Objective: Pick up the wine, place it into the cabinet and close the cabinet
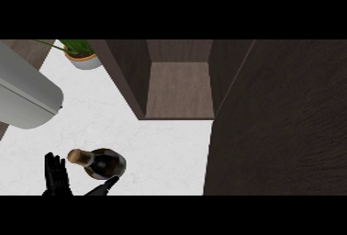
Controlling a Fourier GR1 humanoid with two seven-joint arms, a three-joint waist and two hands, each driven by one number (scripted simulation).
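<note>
Dark glass and a tan cork mark out the wine (103,163), which stands on the white marbled counter (136,137) at the near left, seen almost straight from above so that its round shoulder shows as a disc and the corked neck leans toward the left and a little far. Its long axis therefore runs roughly upright, tipped slightly in view toward the far left (some of that lean may simply come from the steep viewpoint). One black hand, which I take to be the left hand (57,178), rises from the near edge just left of the bottle with its fingers straight and spread upward, while a thumb tip pokes up just below the bottle's near side; the hand is open and not closed round the glass, and whether the thumb touches the bottle I cannot tell. That placement reads as a hand bracketing the bottle for a grasp from the near left. No right hand shows. Farther off and to the right, the brown wooden cabinet (180,82) stands open, its bare shelf facing the bottle, and its dark door (278,124) swings out along the right side, leaving room to pass the wine in. A grey rounded appliance (24,94) and a potted plant (81,55) sit at the far left, well apart from the bottle.
</note>
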